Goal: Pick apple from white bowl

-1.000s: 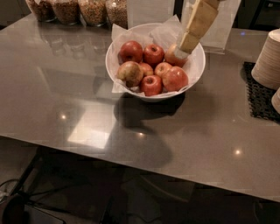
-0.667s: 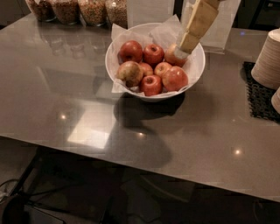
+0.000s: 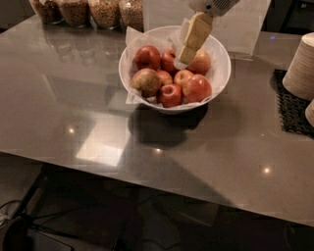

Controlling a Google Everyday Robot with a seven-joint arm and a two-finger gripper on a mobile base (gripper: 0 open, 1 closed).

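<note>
My cream-coloured end effector [image 3: 182,62] is held above the wide, round, glossy white bowl [image 3: 222,73] of apples.

The bowl stands on the grey polished surface [image 3: 88,98] and it is lined with crumpled white paper [image 3: 132,39]. My end effector enters from 12 o'clock, and its tip is above the apples at the back of the bowl. I cannot tell if it is clenched or released. The round red apple with an orange blush [image 3: 202,62] lies in the bowl at about 1 o'clock from the centre, just beside the tip, on its 3 o'clock side. A paler yellowish-tan apple [image 3: 146,81] lies at 9 o'clock in the bowl. Glass jars of grain [image 3: 73,10] stand at 11 o'clock from the bowl, and a black mesh mat [image 3: 292,105] at 3 o'clock.
</note>
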